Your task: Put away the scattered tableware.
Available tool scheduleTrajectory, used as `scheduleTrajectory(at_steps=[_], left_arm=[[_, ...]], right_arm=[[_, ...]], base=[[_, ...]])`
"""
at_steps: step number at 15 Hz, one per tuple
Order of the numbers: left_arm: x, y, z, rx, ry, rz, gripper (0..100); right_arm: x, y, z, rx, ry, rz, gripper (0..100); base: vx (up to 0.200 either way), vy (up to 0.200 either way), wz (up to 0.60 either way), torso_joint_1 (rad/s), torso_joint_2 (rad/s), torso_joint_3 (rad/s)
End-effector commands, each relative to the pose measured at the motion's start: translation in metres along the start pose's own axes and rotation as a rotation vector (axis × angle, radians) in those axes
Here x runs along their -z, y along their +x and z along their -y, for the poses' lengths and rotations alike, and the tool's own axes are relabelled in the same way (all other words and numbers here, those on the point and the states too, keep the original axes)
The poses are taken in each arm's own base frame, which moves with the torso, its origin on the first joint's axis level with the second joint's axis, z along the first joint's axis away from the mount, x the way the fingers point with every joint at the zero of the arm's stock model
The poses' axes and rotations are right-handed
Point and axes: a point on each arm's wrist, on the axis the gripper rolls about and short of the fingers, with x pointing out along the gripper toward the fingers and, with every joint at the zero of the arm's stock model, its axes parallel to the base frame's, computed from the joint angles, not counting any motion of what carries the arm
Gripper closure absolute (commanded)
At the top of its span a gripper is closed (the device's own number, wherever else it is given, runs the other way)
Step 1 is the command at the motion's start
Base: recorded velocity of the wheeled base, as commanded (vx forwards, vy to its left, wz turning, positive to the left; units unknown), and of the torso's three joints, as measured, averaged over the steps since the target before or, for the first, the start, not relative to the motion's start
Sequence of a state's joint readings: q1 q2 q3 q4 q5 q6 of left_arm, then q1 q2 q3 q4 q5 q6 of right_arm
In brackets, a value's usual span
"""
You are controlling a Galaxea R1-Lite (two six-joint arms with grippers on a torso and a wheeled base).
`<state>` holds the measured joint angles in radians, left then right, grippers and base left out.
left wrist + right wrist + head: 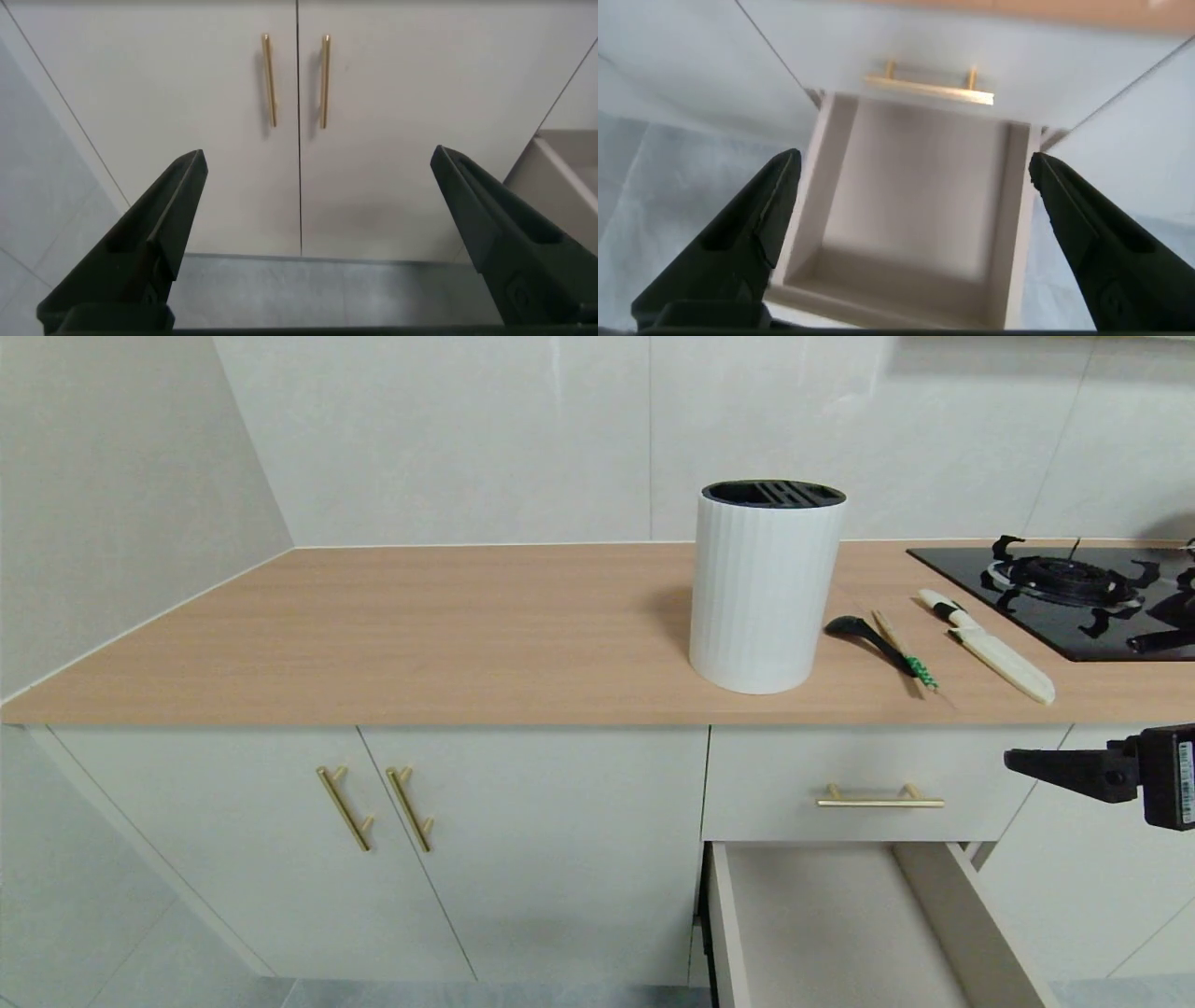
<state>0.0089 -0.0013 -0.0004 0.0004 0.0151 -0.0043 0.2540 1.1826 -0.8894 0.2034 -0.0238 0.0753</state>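
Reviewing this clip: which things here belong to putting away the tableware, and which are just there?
Belongs to the job:
black ladle, chopsticks and cream knife, all lying on the counter; white slotted holder and open drawer, the likely places for them.

Just there:
gas hob, closed drawer, cabinet doors.
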Motion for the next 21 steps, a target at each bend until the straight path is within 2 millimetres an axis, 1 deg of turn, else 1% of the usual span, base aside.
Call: scheduleTrajectory(at_steps=[1, 2, 3, 4, 5, 6, 7, 8, 10, 12, 13, 16, 20, 21], left_arm=[[0.000, 0.000, 0.000, -0.001, 0.000, -0.001, 0], [0.000, 0.000, 0.000, -0.001, 0.000, -0.003, 0], [0.000, 0.000, 0.000, -0.001, 0.000, -0.001, 0], [0.000, 0.000, 0.000, -0.001, 0.000, -0.001, 0], [0.000, 0.000, 0.000, -0.001, 0.000, -0.001, 0], [0.000, 0.000, 0.000, -0.001, 0.000, -0.001, 0], [0.000, 0.000, 0.000, -0.001, 0.000, -0.001, 0], [0.000, 0.000, 0.000, -0.001, 0.000, -0.003, 0], [0.000, 0.000, 0.000, -0.001, 0.000, -0.001, 0], [0.000, 0.000, 0.000, -0.001, 0.000, -0.001, 0], [0.000, 0.000, 0.000, -0.001, 0.000, -0.001, 0], [0.000, 0.000, 0.000, -0.001, 0.000, -0.001, 0], [0.000, 0.000, 0.000, -0.001, 0.000, -0.001, 0], [0.000, 0.000, 0.000, -0.001, 0.000, -0.001, 0]], right_arm=[[-0.011, 0.013, -0.001, -0.002, 0.000, 0.032, 0], [-0.027, 0.028, -0.002, 0.018, 0.004, 0.032, 0], [-0.041, 0.047, 0.000, 0.074, 0.014, 0.002, 0], [-0.059, 0.067, 0.009, 0.140, 0.035, -0.040, 0], [-0.074, 0.081, 0.010, 0.154, 0.070, -0.075, 0], [-0.084, 0.091, 0.010, 0.162, 0.125, -0.102, 0], [-0.086, 0.105, 0.010, 0.174, 0.166, -0.136, 0], [-0.084, 0.122, 0.011, 0.194, 0.168, -0.164, 0], [-0.079, 0.145, 0.012, 0.279, 0.153, -0.191, 0], [-0.078, 0.154, 0.009, 0.284, 0.147, -0.199, 0], [-0.074, 0.161, 0.003, 0.274, 0.137, -0.215, 0], [-0.070, 0.176, 0.002, 0.277, 0.137, -0.207, 0], [-0.070, 0.181, 0.002, 0.278, 0.142, -0.192, 0], [-0.071, 0.181, 0.002, 0.278, 0.142, -0.191, 100]], base=[[0.000, 0.000, 0.00, 0.056, -0.10, -0.051], [0.000, 0.000, 0.00, 0.032, -0.06, -0.036], [0.000, 0.000, 0.00, 0.000, 0.00, 0.000], [0.000, 0.000, 0.00, 0.000, 0.00, 0.000], [0.000, 0.000, 0.00, 0.000, 0.00, 0.000], [0.000, 0.000, 0.00, 0.000, 0.00, 0.000], [0.000, 0.000, 0.00, 0.000, 0.00, 0.000], [0.000, 0.000, 0.00, 0.000, 0.00, 0.000], [0.000, 0.000, 0.00, 0.000, 0.00, 0.000], [0.000, 0.000, 0.00, 0.000, 0.00, 0.000], [0.000, 0.000, 0.00, 0.000, 0.00, 0.000], [0.000, 0.000, 0.00, 0.000, 0.00, 0.000], [0.000, 0.000, 0.00, 0.000, 0.00, 0.000], [0.000, 0.000, 0.00, 0.000, 0.00, 0.000]])
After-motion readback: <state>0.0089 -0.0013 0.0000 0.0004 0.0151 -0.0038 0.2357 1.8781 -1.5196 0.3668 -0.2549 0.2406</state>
